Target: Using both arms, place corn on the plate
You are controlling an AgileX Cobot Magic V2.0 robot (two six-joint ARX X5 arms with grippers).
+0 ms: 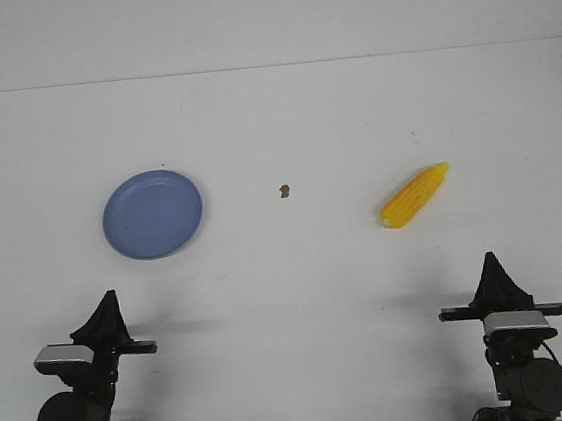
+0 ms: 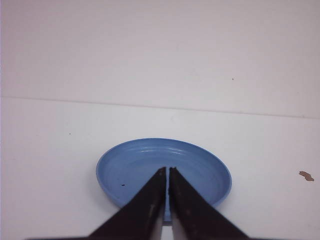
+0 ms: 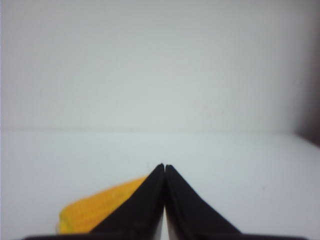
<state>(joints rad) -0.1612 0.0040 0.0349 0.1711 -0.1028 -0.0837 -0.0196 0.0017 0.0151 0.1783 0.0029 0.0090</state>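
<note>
Currently the corn is lying flat on the white counter, on the right half, nothing touching it. Its long axis is set diagonally: blunt end nearer the robot and toward centre, tapered tip farther out and to the right. The right pincer is parked at the near edge, well apart from the cob, with the corn ahead of it and slightly toward centre. In the right wrist view the cob is seen just beyond the tips and off to one side, so it is not lined up with the jaws. Right pincer jaws are pressed together, nothing held. The plate is placed on the left half, bare, well apart from the corn, straight ahead of the left pincer. Left jaws are also closed together and empty; a hairline gap is visible in the left wrist view. A small brown speck is noted between plate and corn. Judged: right arm is nearer, so pickup falls to it; jaws would need opening and turning across the cob's axis.
</note>
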